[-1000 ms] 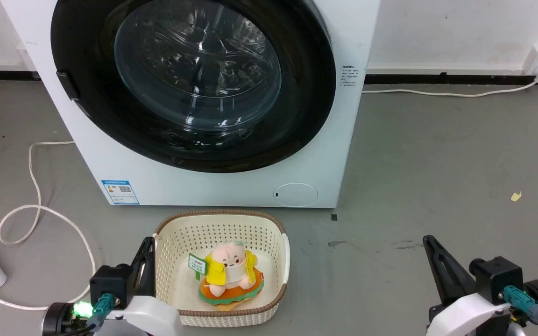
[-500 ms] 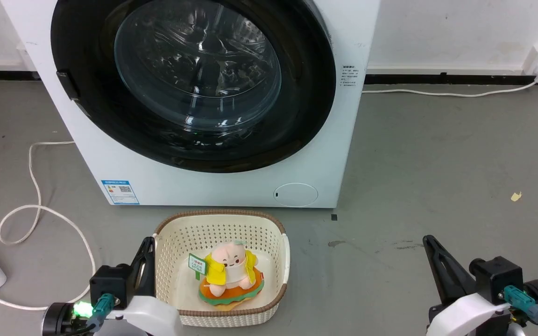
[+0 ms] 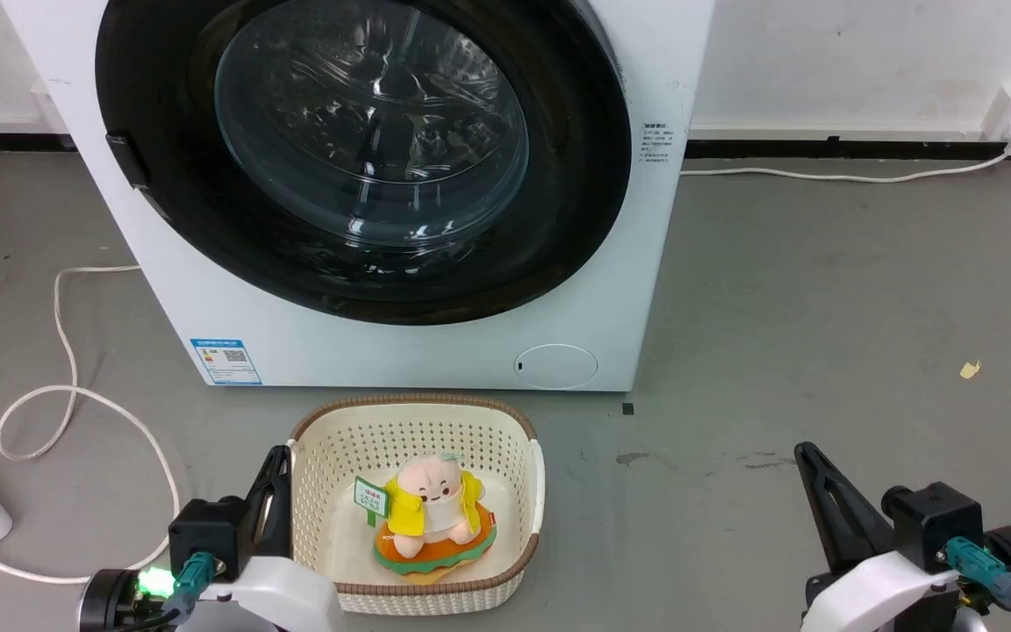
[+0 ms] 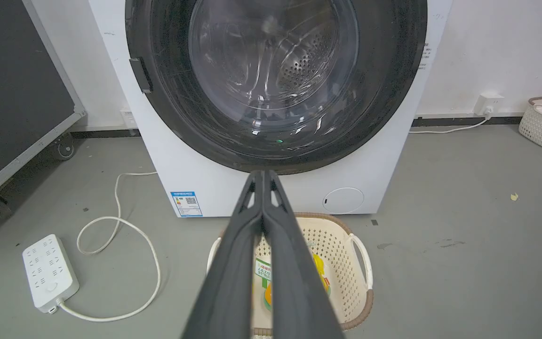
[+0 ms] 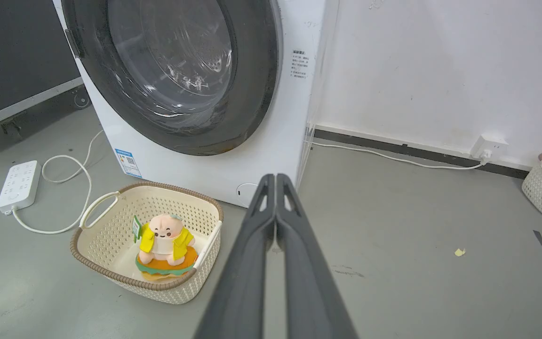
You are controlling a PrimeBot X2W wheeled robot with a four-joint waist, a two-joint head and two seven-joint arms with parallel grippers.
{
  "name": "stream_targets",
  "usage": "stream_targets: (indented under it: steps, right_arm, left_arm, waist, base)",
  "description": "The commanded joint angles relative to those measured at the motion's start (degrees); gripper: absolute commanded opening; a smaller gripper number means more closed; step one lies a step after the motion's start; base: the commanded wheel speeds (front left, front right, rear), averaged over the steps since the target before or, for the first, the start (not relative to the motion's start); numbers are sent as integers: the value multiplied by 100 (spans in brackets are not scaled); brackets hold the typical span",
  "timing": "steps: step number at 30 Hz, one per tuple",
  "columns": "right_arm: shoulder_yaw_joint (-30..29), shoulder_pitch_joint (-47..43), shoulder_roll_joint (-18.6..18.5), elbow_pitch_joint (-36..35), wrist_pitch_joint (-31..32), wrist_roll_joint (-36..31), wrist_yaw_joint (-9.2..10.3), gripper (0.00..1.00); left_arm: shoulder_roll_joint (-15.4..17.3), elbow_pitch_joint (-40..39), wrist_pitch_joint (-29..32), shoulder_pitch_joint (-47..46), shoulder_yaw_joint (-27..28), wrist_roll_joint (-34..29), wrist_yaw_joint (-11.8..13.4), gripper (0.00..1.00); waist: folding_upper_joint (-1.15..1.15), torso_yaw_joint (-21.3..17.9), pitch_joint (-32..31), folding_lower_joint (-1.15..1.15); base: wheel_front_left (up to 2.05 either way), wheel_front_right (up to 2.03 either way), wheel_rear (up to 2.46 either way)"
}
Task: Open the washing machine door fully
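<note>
The left claw (image 3: 277,461), fingers pressed together and holding nothing, hangs over the floor's near left, just beside the cream basket (image 3: 413,402). Behind the basket the washing machine door (image 3: 365,140) sits shut, flush in the machine's front. It looks heavy, rigid and slick, and its bulging glass gives no grip. The small black tab (image 3: 126,160) on its left rim seems the place to pull. The right claw (image 3: 808,461), likewise closed and empty, stands well apart at the near right.

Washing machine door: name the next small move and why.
Probably lift the left gripper toward the dark tab on the washing machine door's left edge: the door is closed, the tab looks like its handle, and the gripper hangs low.
</note>
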State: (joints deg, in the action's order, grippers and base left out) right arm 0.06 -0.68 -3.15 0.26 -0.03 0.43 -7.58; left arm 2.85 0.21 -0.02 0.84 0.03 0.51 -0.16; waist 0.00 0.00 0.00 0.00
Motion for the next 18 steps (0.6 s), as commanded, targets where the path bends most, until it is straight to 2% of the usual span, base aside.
stream_targets:
  steps: [1, 17, 18]
  right_arm:
    - [-6, 68, 27, -26, 3, -43, 9, 0]
    - [-6, 68, 27, -26, 3, -43, 9, 0]
    - [-6, 68, 27, -26, 3, -43, 9, 100]
  left_arm:
    - [3, -21, 2, -84, -3, -51, 16, 0]
    - [3, -21, 2, -84, -3, -51, 16, 0]
    - [3, -21, 2, -84, -3, -51, 16, 100]
  waist:
    - [0, 0, 0, 0]
    - [0, 0, 0, 0]
    - [0, 0, 0, 0]
  base:
    - [0, 0, 0]
    - [0, 0, 0]
    - [0, 0, 0]
